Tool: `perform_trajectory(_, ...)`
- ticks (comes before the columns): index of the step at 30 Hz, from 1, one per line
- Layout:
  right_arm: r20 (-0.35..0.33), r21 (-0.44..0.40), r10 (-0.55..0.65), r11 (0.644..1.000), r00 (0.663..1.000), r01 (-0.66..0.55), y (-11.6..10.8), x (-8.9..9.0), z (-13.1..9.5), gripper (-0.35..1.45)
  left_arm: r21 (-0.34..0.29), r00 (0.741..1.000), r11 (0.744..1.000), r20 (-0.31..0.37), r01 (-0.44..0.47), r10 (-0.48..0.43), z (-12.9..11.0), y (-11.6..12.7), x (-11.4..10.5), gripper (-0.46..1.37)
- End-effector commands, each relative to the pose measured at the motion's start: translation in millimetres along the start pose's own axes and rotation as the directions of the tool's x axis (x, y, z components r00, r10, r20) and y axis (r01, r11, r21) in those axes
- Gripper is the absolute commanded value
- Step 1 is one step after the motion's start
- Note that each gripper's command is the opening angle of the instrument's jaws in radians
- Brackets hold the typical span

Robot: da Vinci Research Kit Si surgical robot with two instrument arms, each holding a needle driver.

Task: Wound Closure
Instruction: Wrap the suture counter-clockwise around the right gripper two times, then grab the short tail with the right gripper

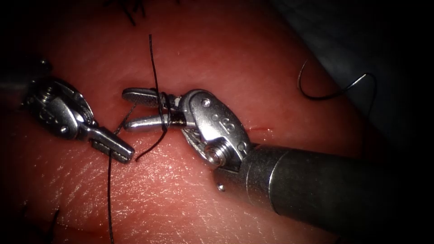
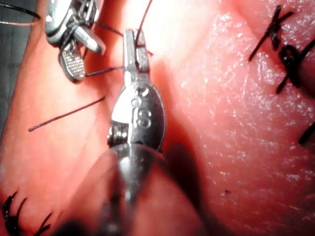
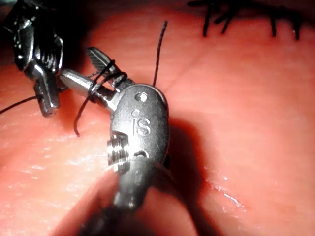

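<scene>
Two tools, both mine. My left tool sits on the left, jaws clamped together on the thread; from the grip one dark strand runs straight down the tissue toward the near edge, and a shorter bit leads up and right toward my other tool. In the left wrist view the same tool shows its jaws pressed shut with a strand leaving the tip.

My right tool comes in from the right, long axis pointing left, jaws apart with a clear gap between the two blades. Thread is wound around both blades close to the hinge; I count two or three wraps, hard to be sure, they bunch up. The right wrist view shows the wraps on that tool too, blades spread, nothing pinched between them. One loose thread end stands up from the wraps nearly vertical, another tail curls down and left below the lower blade.

Needle: one thin dark curve lying well apart to the right, off at the tissue's far edge, held by neither tool and not in the tissue; I think it's the needle rather than slack thread. Small red cut, the open wound, just right of my right tool's wrist. Earlier stitches, several dark knots in a row, in the right wrist view.
</scene>
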State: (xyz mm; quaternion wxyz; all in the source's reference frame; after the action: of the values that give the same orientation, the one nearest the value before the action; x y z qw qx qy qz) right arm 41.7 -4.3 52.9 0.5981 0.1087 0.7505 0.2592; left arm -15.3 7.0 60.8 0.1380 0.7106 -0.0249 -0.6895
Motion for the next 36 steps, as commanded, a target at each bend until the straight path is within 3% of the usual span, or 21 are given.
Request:
perform_trajectory(1, 0.028, -0.021, 0.007, 1.000, 1.000, -0.006, -0.1, 0.0, -0.2, 0.44, 0.000, 1.000, 1.000, 0.002, 0.002, -0.002, 0.0, 0.1, 0.2, -0.35)
perform_trajectory(3, 0.082, -0.051, 0.004, 0.999, 0.997, 0.000, -0.5, -0.3, -0.2, 0.43, 0.012, 1.000, 1.000, 0.009, 0.012, -0.012, 0.1, 0.1, 0.6, -0.35)
perform_trajectory(10, 0.152, -0.199, 0.091, 0.978, 0.984, -0.060, -1.8, -0.9, -0.5, 0.36, 0.081, 0.998, 0.996, 0.063, 0.025, -0.030, 0.1, -0.5, 1.2, -0.35)
perform_trajectory(18, 0.125, -0.356, 0.245, 0.916, 0.961, -0.187, -2.8, -0.9, 0.3, 0.45, 0.119, 0.991, 0.992, 0.123, 0.030, -0.045, 0.1, -0.5, 1.1, -0.35)
perform_trajectory(21, 0.066, -0.421, 0.370, 0.853, 0.927, -0.310, -3.1, -0.9, 0.5, 0.41, 0.120, 0.991, 0.992, 0.125, 0.030, -0.045, 0.0, -0.4, 1.1, -0.35)
perform_trajectory(23, 0.051, -0.427, 0.396, 0.838, 0.917, -0.339, -3.2, -0.8, 0.5, 0.27, 0.119, 0.991, 0.992, 0.124, 0.030, -0.044, -0.2, -0.5, 1.0, -0.35)
perform_trajectory(30, 0.055, -0.423, 0.397, 0.841, 0.916, -0.339, -3.0, -0.5, 0.0, 0.34, 0.117, 0.991, 0.993, 0.126, 0.030, -0.044, -1.1, -0.4, 0.8, -0.35)
perform_trajectory(36, 0.055, -0.425, 0.397, 0.840, 0.916, -0.339, -2.8, -0.4, 0.1, 0.34, 0.112, 0.993, 0.993, 0.115, 0.023, -0.036, 0.4, 0.0, 0.4, -0.35)
